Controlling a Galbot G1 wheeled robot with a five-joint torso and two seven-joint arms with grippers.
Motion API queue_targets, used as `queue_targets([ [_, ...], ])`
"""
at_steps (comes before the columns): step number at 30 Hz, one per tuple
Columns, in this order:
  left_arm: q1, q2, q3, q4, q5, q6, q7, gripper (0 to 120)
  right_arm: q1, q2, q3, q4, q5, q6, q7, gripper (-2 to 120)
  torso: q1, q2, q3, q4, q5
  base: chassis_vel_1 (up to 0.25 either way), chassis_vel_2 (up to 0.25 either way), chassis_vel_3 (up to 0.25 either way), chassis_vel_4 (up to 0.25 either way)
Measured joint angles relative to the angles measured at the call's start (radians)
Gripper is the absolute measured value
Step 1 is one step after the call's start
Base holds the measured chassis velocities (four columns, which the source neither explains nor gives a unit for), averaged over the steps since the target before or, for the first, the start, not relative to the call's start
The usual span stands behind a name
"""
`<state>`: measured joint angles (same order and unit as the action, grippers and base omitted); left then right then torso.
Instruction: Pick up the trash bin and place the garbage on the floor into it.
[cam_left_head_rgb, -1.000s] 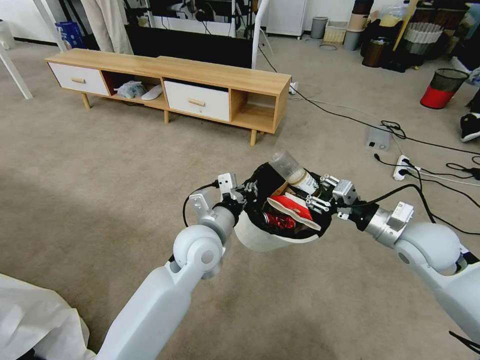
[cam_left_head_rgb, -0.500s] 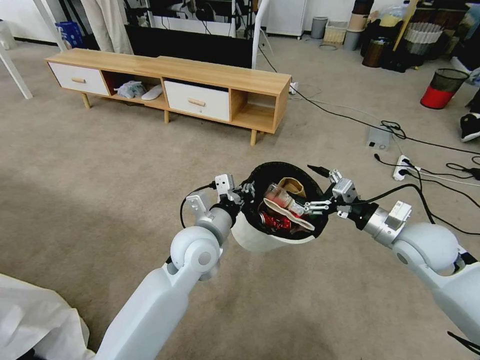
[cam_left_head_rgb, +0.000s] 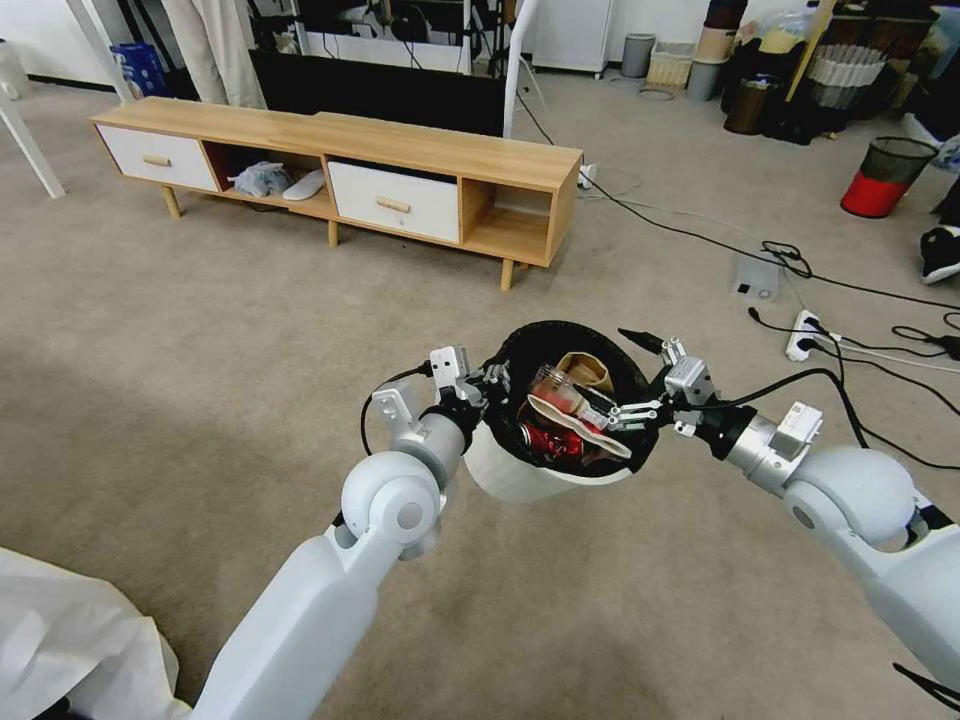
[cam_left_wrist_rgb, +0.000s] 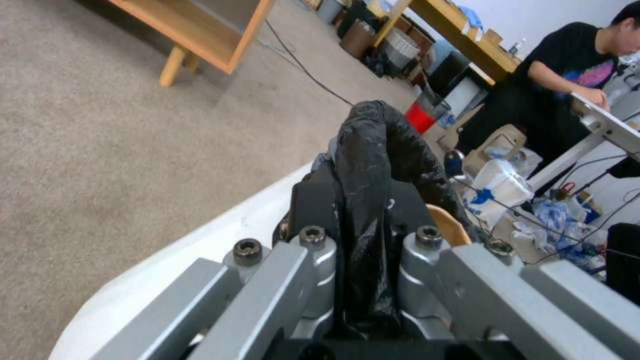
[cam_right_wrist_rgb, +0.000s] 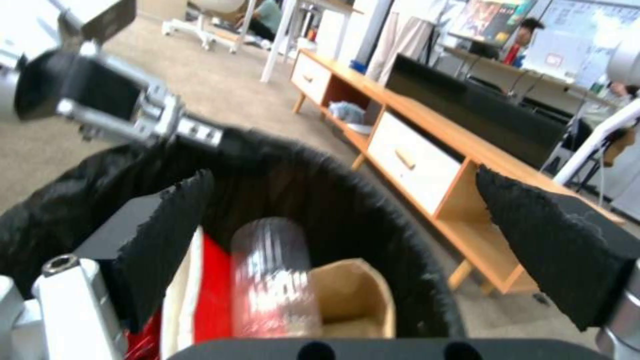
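Black bag lining, folded over the rim, is pinched between the pressed-together fingers of the left gripper, which holds the trash bin off the carpet. Inside the bin lie the garbage items: a crushed red can, a red packet, a clear bottle and a brown paper bag. At the bin's right rim the right gripper hovers with fingers spread apart, empty. Beyond stands a wooden TV cabinet.
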<state>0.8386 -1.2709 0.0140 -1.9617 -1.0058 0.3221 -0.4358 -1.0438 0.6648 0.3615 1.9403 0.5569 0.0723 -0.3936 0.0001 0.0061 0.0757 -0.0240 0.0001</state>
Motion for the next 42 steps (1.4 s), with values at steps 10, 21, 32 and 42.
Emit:
queue_targets([
  [10,0.022,0.019,-0.088,-0.009,0.029,-0.002,0.007,7,-0.01,0.044,0.181,0.068,0.039,-0.056,0.126,100,0.0,0.0,0.0,0.0,-0.0002,0.0,0.0,0.0,0.0],
  [21,0.039,0.046,-0.181,-0.07,0.049,0.002,0.012,7,-0.124,0.131,0.411,0.098,0.056,-0.173,0.374,100,0.0,0.0,0.0,-0.0001,0.0,0.0,0.0,0.0,0.0],
  [32,0.067,0.052,-0.232,-0.114,0.026,0.018,-0.001,7,-0.232,0.272,0.493,0.128,0.018,-0.171,0.391,100,0.0,0.0,0.0,0.0,-0.0001,0.0,0.0,0.0,0.0],
  [42,0.097,0.048,-0.255,-0.117,0.044,0.015,0.027,7,-0.317,0.409,0.56,0.176,-0.058,-0.093,0.342,100,0.0,0.0,0.0,-0.0001,-0.0002,0.0,0.0,0.0,0.0],
])
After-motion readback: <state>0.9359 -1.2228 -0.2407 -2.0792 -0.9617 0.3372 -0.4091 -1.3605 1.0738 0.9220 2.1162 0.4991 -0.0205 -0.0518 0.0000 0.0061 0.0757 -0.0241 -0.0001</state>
